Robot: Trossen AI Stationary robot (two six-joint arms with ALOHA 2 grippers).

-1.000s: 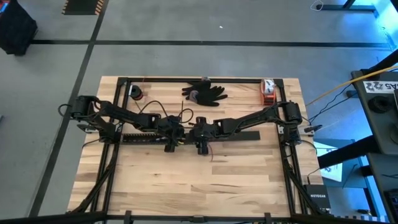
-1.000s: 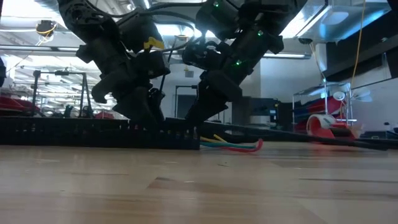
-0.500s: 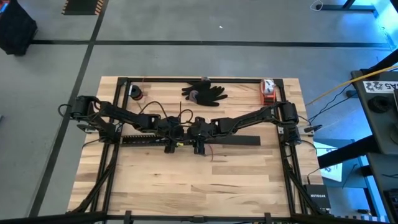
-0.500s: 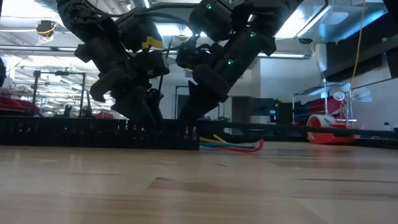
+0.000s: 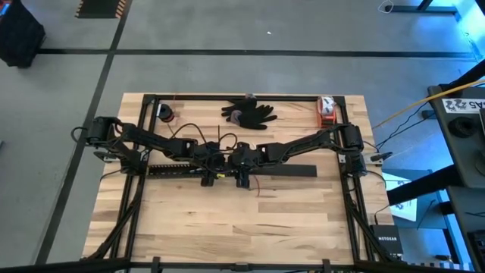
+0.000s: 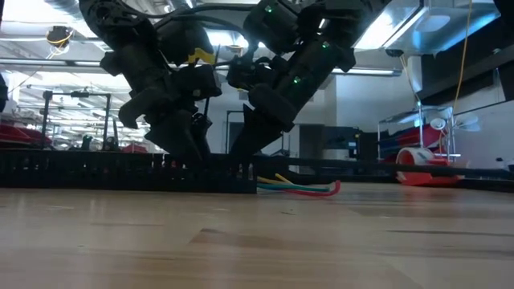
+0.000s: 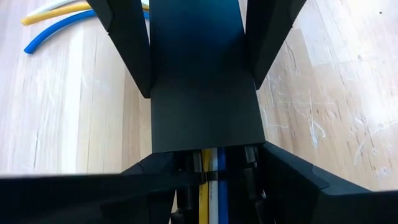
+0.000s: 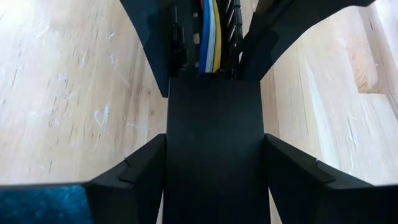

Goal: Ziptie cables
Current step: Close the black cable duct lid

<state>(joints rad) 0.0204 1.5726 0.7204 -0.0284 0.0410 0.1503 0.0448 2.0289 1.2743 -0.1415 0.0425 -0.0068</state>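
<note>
Leftward drift of the right hand has stopped beside the left hand; both straddle the black bar, grip unclear. Cables lie channelled under a thin ziptie; tightening seems left.

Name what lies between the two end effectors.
A flat plain black strip, seen in the left wrist view, spans between left end effector and right end effector.

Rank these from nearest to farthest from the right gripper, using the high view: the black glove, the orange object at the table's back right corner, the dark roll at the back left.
From the right gripper:
1. Black glove, back centre.
2. Dark roll, back left.
3. Orange object, back right.
Of the last two, the roll is clearly nearer.
</note>
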